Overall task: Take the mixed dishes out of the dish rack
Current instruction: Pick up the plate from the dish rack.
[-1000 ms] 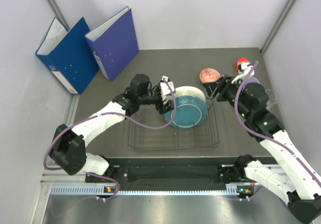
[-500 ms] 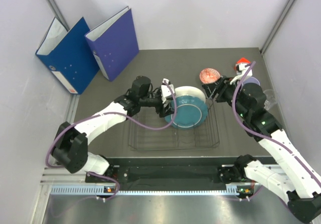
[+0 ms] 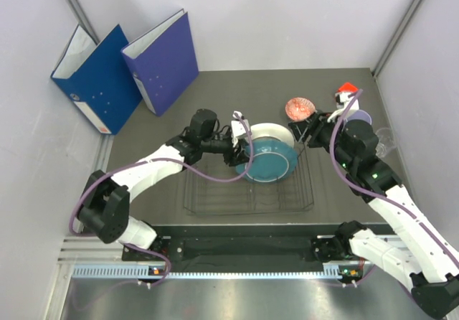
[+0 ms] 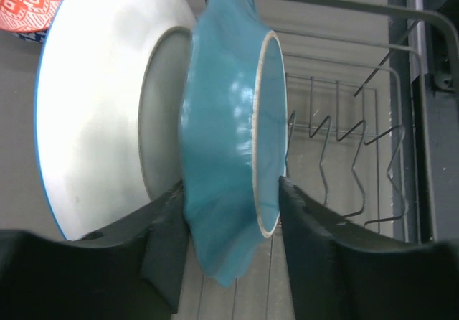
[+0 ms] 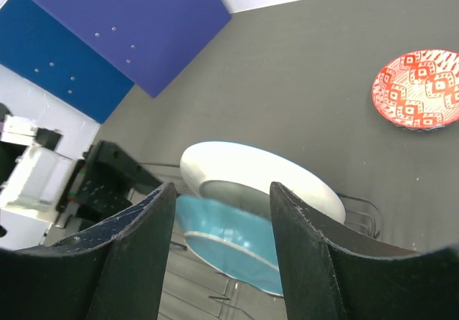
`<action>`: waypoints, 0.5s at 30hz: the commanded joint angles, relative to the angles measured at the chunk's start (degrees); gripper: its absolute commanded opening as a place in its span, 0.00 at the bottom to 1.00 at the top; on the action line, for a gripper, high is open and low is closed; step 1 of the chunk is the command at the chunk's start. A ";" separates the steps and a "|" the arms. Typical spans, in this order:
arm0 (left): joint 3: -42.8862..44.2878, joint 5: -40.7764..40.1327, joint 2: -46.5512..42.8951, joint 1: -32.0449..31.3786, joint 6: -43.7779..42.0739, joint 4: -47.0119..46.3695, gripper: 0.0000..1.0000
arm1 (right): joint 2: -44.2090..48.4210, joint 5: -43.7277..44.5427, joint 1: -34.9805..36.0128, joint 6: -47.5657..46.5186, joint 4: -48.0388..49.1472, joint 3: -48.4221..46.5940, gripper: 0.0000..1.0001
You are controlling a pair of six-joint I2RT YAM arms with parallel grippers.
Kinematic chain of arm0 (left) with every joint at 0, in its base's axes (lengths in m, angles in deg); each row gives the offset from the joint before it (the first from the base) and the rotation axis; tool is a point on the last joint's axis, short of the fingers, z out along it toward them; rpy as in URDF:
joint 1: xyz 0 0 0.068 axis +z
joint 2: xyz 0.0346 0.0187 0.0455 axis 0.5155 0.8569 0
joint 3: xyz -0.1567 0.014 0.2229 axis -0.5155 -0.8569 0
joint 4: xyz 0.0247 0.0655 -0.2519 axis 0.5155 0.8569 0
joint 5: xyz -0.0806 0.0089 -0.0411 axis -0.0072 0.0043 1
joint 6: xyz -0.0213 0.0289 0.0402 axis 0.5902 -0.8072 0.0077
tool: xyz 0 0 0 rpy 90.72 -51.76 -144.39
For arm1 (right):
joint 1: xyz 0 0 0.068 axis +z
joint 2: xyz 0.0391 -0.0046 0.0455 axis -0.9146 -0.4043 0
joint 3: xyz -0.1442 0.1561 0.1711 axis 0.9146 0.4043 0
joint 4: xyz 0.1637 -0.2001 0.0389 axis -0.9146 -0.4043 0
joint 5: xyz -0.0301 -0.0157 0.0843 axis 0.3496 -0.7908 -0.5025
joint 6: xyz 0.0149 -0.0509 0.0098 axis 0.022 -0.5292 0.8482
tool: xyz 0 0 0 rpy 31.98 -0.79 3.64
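The teal plate (image 3: 271,160) stands on edge in the dark wire dish rack (image 3: 247,198), with the white plate (image 3: 269,131) leaning just behind it. My left gripper (image 3: 244,148) is at the teal plate's left rim. In the left wrist view its fingers press both sides of the teal plate (image 4: 222,133), one slipped between it and the white plate (image 4: 93,105). My right gripper (image 3: 305,129) hovers open at the rack's far right corner with nothing between its fingers; both plates (image 5: 265,173) lie below it. The red-patterned bowl (image 3: 300,107) sits on the table behind the rack.
Two blue binders (image 3: 107,69) stand at the back left. A small red block (image 3: 347,88) sits at the back right beside my right arm, with a lavender cup (image 3: 361,116) partly hidden behind that arm. Walls close in on both sides.
My left gripper has narrowed its jaws onto the teal plate's rim and edged slightly lower. The right arm has shifted a little, still open.
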 commanded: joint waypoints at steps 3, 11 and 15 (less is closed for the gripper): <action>-0.51 4.52 -4.93 -0.77 3.21 -3.37 0.46 | -0.10 -0.13 0.62 0.20 3.00 1.19 0.55; -1.91 5.92 -3.44 -2.17 4.70 -3.81 0.41 | 0.25 -0.14 0.62 0.56 2.91 2.16 0.55; -1.91 8.29 -1.33 -2.88 4.97 -3.72 0.37 | 0.34 0.04 0.71 0.56 2.73 2.33 0.55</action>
